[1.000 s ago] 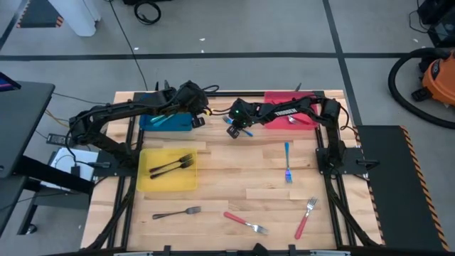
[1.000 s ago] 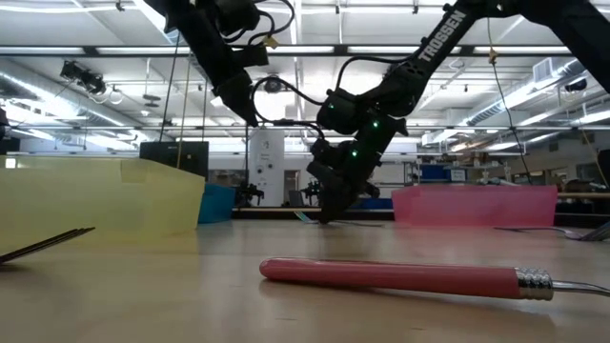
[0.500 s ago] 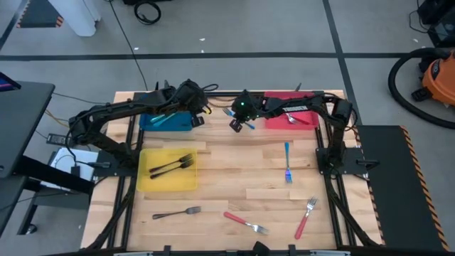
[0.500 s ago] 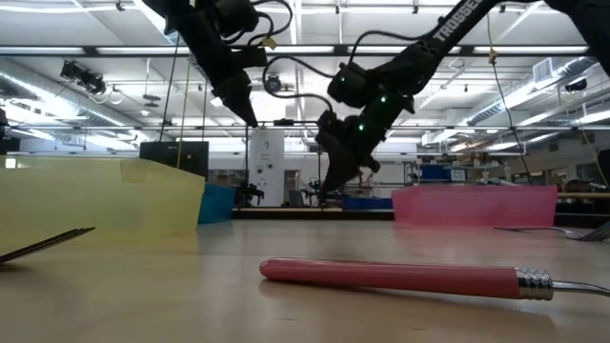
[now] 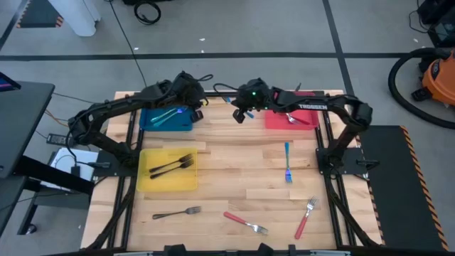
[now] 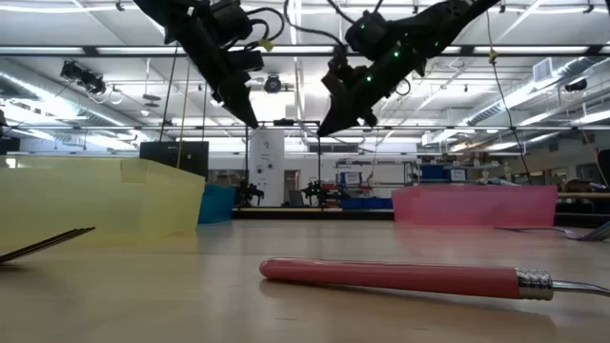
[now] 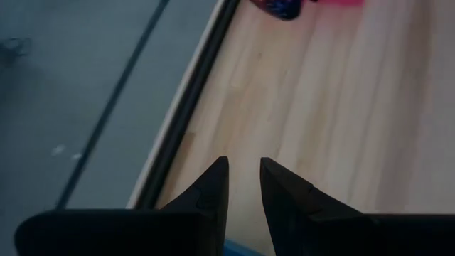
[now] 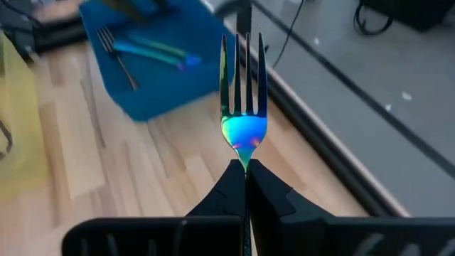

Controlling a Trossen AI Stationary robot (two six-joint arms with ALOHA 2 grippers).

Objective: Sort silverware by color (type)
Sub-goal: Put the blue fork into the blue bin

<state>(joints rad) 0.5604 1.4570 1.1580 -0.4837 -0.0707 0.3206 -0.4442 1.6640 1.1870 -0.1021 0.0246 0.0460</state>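
Since a second ago my right gripper (image 5: pixel 242 114) has climbed off the boards and swung toward the table's far edge, carrying a fork with an iridescent blue-green neck and silver tines (image 8: pixel 243 92). From the right wrist camera I see its fingers (image 8: pixel 226 190) pinched tight on the fork's neck, tines pointing away from the wrist, with the flat blue plastic tray (image 8: pixel 160 75) beyond them. In the low view the gripper (image 6: pixel 334 119) hangs well above the tabletop.

My left gripper (image 5: pixel 190 108) sits over the right end of that blue tray (image 5: pixel 181 125), having shifted slightly toward the far edge. Through the left wrist camera its two dark fingers (image 7: pixel 212 190) stand slightly parted with nothing between them, over bare wood by the table's edge.

Two teal-handled forks (image 5: pixel 166 115) lie in the blue tray. Two black-handled forks (image 5: pixel 172 166) rest in the flat yellow tray (image 5: pixel 151 185). One fork (image 5: pixel 291 117) lies in the flat red tray (image 5: pixel 274 121).

Loose on the light wooden table (image 5: pixel 227 163) are a blue-handled fork (image 5: pixel 287 162) near the middle right, a black-handled fork (image 5: pixel 177 212) at the near left, a red-handled fork (image 5: pixel 245 222) at the near centre, and another red-handled fork (image 5: pixel 306 217) just right of it.
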